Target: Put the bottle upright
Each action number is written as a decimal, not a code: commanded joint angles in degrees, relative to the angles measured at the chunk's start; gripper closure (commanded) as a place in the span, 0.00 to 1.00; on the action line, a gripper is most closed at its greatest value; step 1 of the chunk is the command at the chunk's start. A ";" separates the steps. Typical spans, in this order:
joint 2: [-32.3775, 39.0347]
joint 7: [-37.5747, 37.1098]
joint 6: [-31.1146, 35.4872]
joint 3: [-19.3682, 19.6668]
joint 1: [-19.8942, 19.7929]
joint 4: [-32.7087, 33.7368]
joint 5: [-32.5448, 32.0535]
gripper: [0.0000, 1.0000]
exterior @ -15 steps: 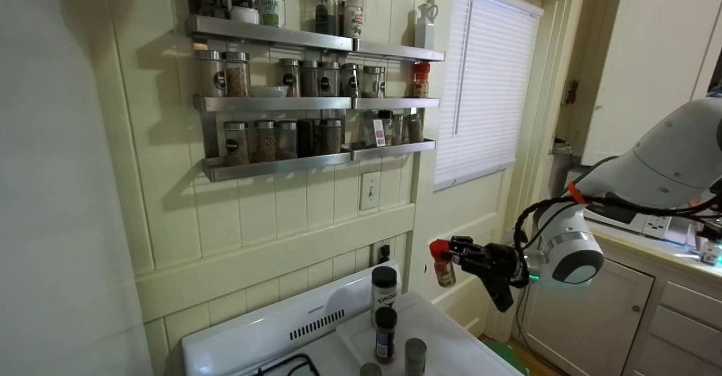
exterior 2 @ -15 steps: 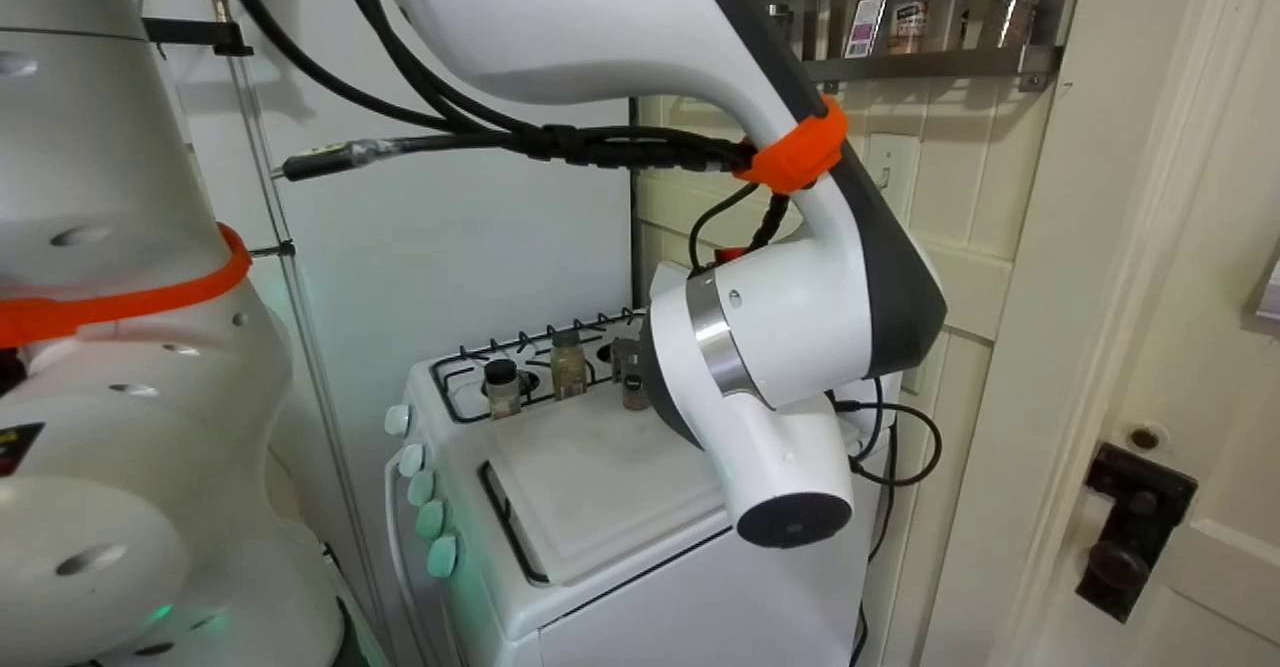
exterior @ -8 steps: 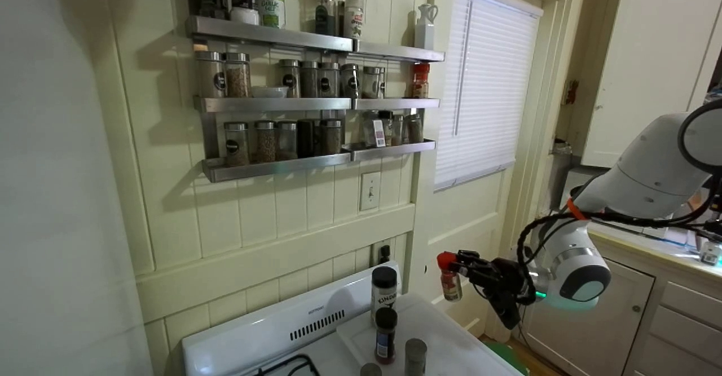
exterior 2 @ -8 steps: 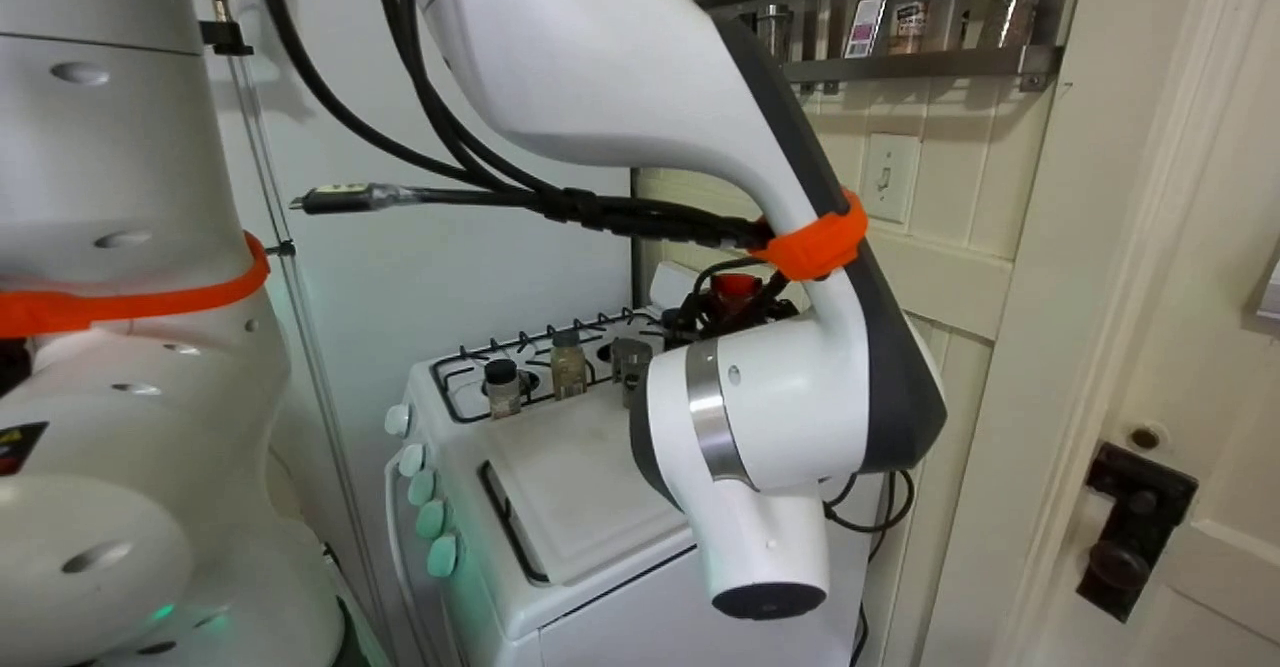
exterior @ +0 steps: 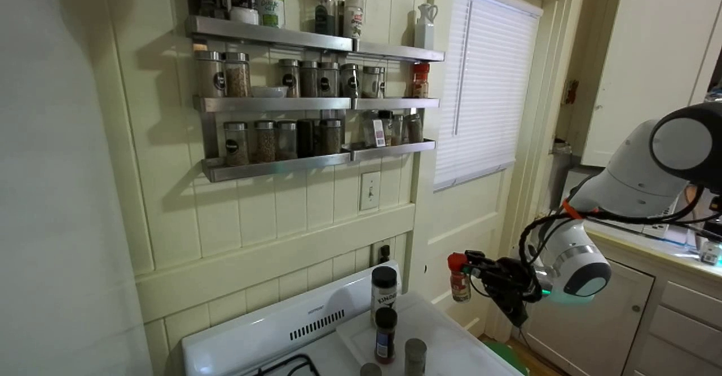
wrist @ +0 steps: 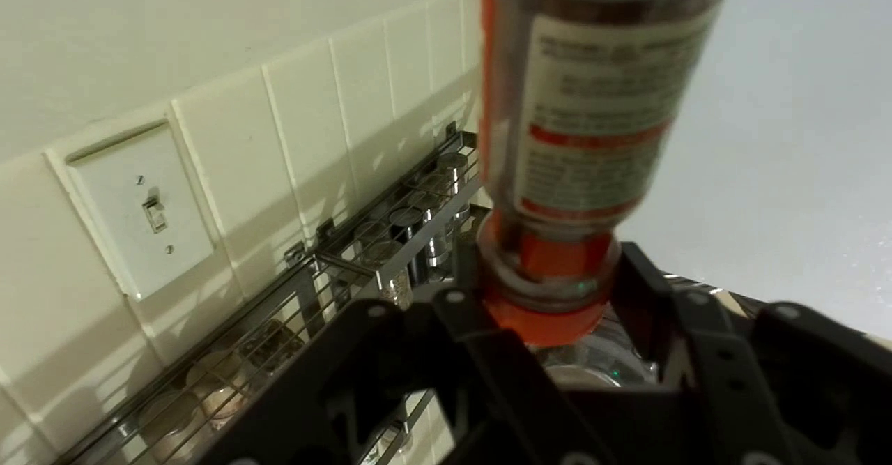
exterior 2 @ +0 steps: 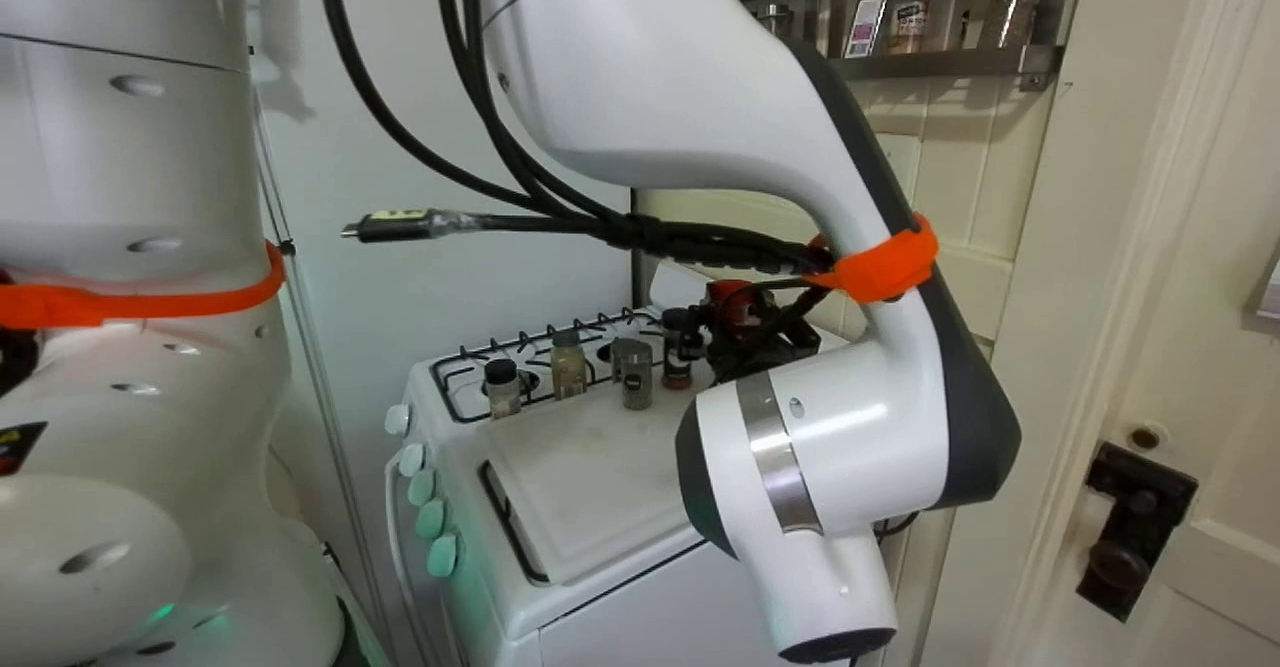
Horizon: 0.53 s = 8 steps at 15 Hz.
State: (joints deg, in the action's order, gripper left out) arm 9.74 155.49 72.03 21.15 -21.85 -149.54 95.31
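Note:
A small spice bottle with a red cap and a reddish labelled body (exterior: pixel 460 287) hangs in the air. Its cap is up and its body is down, with a slight tilt, in an exterior view. My gripper (exterior: pixel 467 264) is shut around its cap end. In the wrist view, which looks upside down, the bottle (wrist: pixel 592 109) stands above the gripper (wrist: pixel 554 277), fingers on both sides of the red cap. In an exterior view only a red part of it (exterior 2: pixel 733 294) shows behind cables. A slim dark-topped bottle with a reddish base (exterior: pixel 386 336) stands upright on the stove.
The white stove (exterior: pixel 440 331) also bears a tall black-capped bottle (exterior: pixel 384 297) and a grey-topped jar (exterior: pixel 415 359). Metal wall shelves (exterior: pixel 276 104) hold several jars and another red-capped bottle (exterior: pixel 420 82). A door (exterior: pixel 468 240) is behind the held bottle.
My gripper has moved down and to the right in an exterior view, carrying the red-capped bottle. The bottle hangs a little closer to vertical. The arm has lowered, showing more of the stove-top bottles.

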 commanded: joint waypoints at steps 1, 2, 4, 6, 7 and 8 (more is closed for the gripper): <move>3.15 1.67 -1.48 0.89 0.15 4.09 -4.37 0.75; 3.67 1.66 -1.76 0.77 0.19 4.75 -4.47 0.75; 4.70 1.69 -1.83 0.54 0.36 6.35 -5.20 0.75; 5.98 1.73 -1.90 0.37 0.37 7.60 -5.34 0.75; 6.99 1.87 -1.92 0.25 0.29 8.34 -4.75 0.75; 7.88 1.88 -1.82 0.17 0.23 8.77 -4.07 0.75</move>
State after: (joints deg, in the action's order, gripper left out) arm 13.61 155.47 72.02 21.18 -21.66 -143.51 91.69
